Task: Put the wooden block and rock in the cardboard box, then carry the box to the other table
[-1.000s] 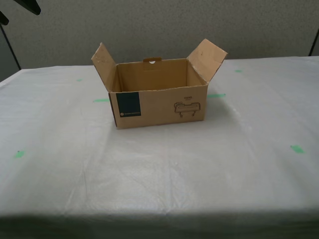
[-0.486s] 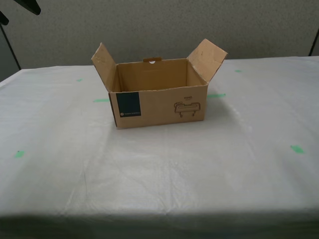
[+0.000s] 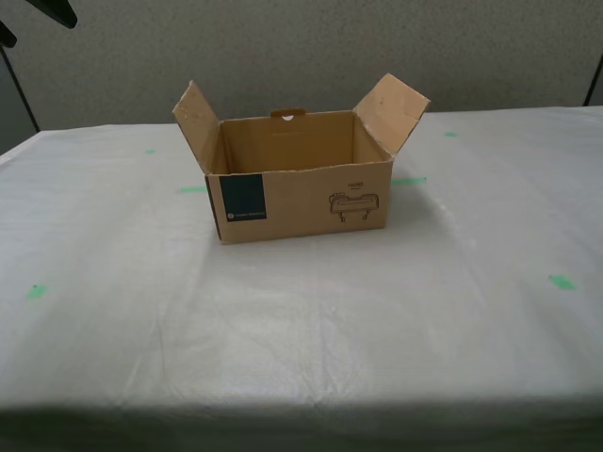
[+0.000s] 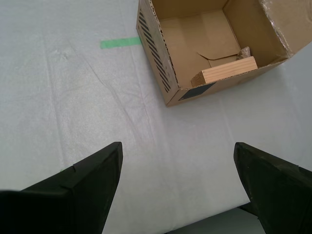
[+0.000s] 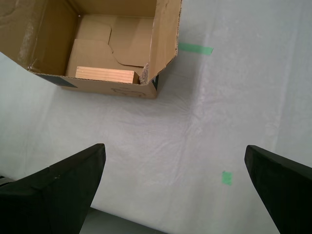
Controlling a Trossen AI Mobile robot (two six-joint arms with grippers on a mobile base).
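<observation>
While nothing has shifted over the last second, the cardboard box (image 3: 300, 179) sits on the cloth-covered table (image 3: 301, 320), wooden block (image 4: 229, 70) and rock (image 4: 244, 51) inside; my first gripper (image 5: 178, 187) and my second gripper (image 4: 178, 183) hang spread wide and empty, so the task looks finished.

- Only the cardboard box (image 3: 300, 184) stood on the white-covered table (image 3: 301, 330), flaps splayed, top open.
- The wooden block (image 4: 229, 71) and rock (image 4: 244, 51) filled one inner corner.

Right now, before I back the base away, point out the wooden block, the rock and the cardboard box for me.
wooden block (image 4: 229, 71): second wrist view, its pale long face.
rock (image 4: 244, 51): second wrist view, the speckled bit showing behind the block.
cardboard box (image 3: 301, 202): exterior view, its front wall between label and drawing.
</observation>
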